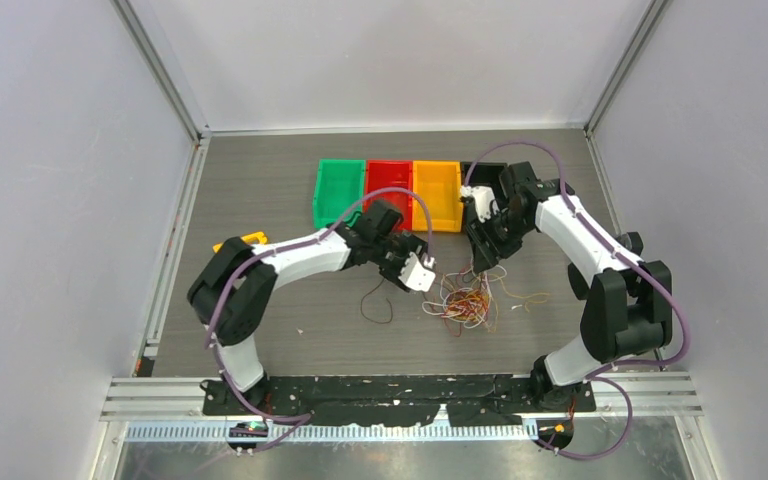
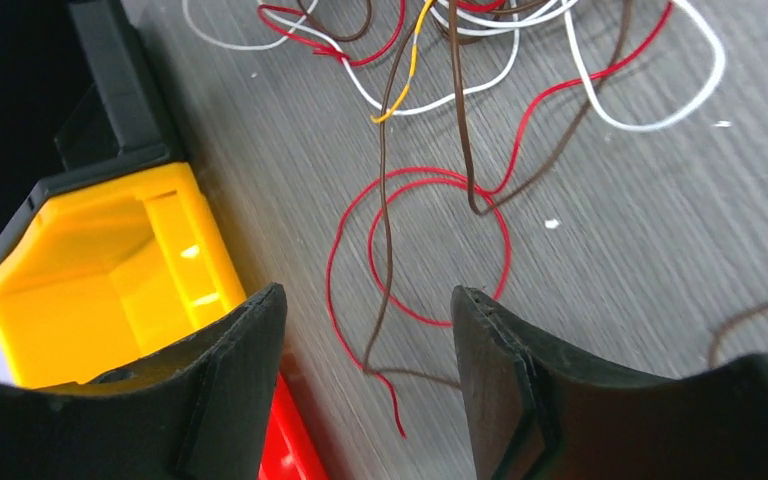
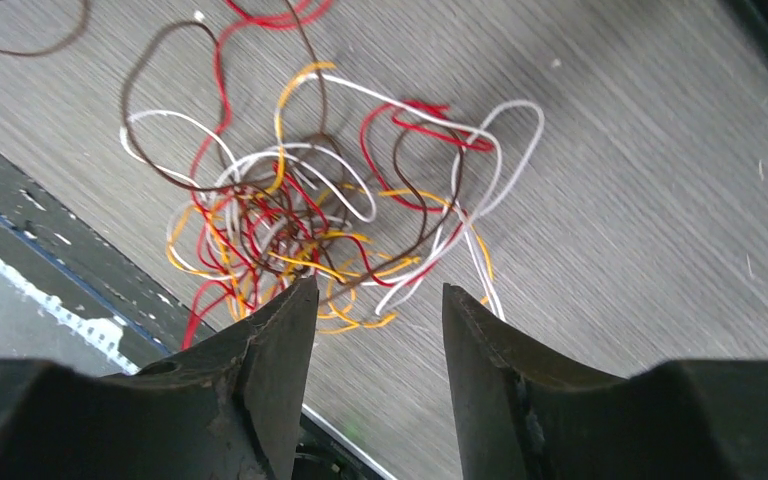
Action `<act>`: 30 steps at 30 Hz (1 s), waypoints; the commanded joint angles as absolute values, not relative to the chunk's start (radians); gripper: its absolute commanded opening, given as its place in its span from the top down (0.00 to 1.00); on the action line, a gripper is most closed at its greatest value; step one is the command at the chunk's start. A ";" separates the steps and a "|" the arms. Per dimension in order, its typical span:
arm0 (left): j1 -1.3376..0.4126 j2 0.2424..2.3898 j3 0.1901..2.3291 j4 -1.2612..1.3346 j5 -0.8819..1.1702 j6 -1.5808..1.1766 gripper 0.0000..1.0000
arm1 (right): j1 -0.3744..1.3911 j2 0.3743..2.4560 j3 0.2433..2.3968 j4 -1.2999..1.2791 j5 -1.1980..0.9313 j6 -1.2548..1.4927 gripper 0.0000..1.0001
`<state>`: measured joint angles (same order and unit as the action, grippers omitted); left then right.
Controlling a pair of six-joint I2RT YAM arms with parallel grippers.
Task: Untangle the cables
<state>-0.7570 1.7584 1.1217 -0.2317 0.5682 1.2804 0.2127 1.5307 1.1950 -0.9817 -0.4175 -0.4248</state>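
Note:
The cables [image 1: 465,300] lie as a loose tangle of red, brown, yellow-orange and white wires at the table's middle. One brown-and-red strand [image 1: 378,300] lies apart to the left, a yellow one [image 1: 525,298] to the right. My left gripper [image 1: 425,282] hovers at the tangle's left edge. In the left wrist view it [image 2: 370,300] is open above a red loop [image 2: 430,250] and a brown wire [image 2: 385,250], gripping nothing. My right gripper [image 1: 480,262] hangs over the tangle's far side. Seen from its wrist, it [image 3: 380,290] is open, the tangle [image 3: 300,220] just beyond its fingertips.
Green [image 1: 340,192], red [image 1: 388,185] and orange [image 1: 437,195] bins stand in a row at the back, with a black bin [image 1: 488,172] behind the right arm. The orange bin [image 2: 110,280] is close behind the left gripper. A yellow object [image 1: 245,240] lies at the left.

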 commanded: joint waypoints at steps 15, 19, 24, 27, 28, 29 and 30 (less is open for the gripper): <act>-0.814 1.662 1.250 -0.353 0.449 1.145 1.00 | 0.222 1.540 1.086 -0.891 -0.308 -0.407 0.28; -0.811 1.494 1.254 -0.430 0.333 0.919 1.00 | 0.267 1.590 1.026 -0.794 -0.256 -0.401 0.28; -0.800 1.316 1.326 -0.593 0.186 0.769 1.00 | 0.296 1.707 0.981 -0.632 -0.123 -0.447 0.38; -0.751 1.219 1.405 -0.689 0.180 0.615 1.00 | 0.293 1.722 0.998 -0.617 -0.106 -0.471 0.50; -0.730 1.196 1.452 -0.713 0.166 0.558 1.00 | 0.294 1.714 0.994 -0.608 -0.100 -0.487 0.53; -0.713 1.173 1.494 -0.738 0.150 0.510 1.00 | 0.294 1.699 0.981 -0.604 -0.094 -0.496 0.62; -0.692 1.157 1.540 -0.773 0.126 0.466 1.00 | 0.296 1.686 0.973 -0.596 -0.078 -0.517 0.69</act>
<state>-0.7574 1.2343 1.3964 -0.6136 0.2138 0.7170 0.2974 1.6894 1.0073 -0.7166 -0.1616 -0.4454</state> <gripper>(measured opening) 0.010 0.417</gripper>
